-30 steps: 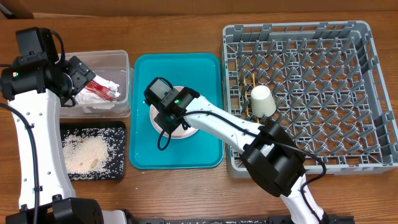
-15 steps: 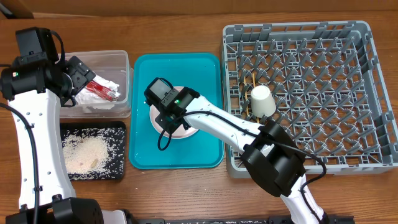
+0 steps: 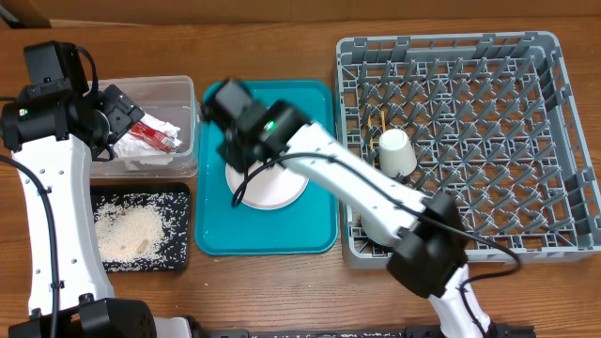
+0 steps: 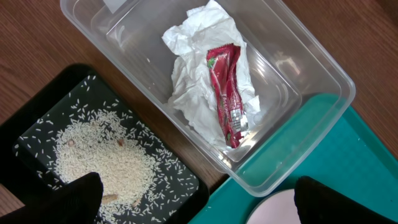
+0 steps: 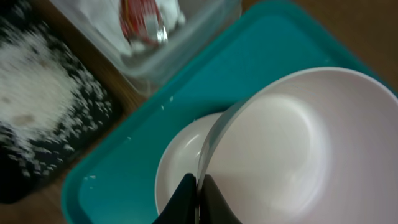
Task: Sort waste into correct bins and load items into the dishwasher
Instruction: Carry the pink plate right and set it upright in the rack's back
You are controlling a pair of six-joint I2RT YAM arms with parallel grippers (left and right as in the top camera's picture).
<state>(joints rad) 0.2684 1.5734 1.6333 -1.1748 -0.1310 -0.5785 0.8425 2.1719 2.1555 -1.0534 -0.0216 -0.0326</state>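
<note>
Two arms work over a wooden table seen from overhead. The right gripper [image 5: 199, 186] has its fingers pressed together on the rim of the small pink bowl [image 5: 311, 149], pinching it. The bowl hangs tilted over the pale pink plate [image 3: 272, 188], and the overhead view blurs here. The plate lies flat on the teal tray [image 3: 310, 122] at the table's centre, in the tray's middle. The left gripper [image 4: 199, 186] hovers over the table's 10 o'clock corner with its fingers [image 4: 81, 196] spread wide and nothing between them. Beneath it sits the clear tub [image 3: 178, 89], which holds the crumpled white napkin [image 4: 193, 93] with the red sauce packet [image 4: 227, 93] lying on top of it. At 8 o'clock, just beside the tub, the shallow black tray [image 3: 183, 225] carries a heap of loose rice [image 3: 127, 233] with stray grains scattered round it. The grey dish rack [image 3: 563, 141] fills the 3 o'clock side of the table. The cream cup [image 3: 396, 152] stands mouth down among the pegs toward the rack's 9 o'clock edge.
</note>
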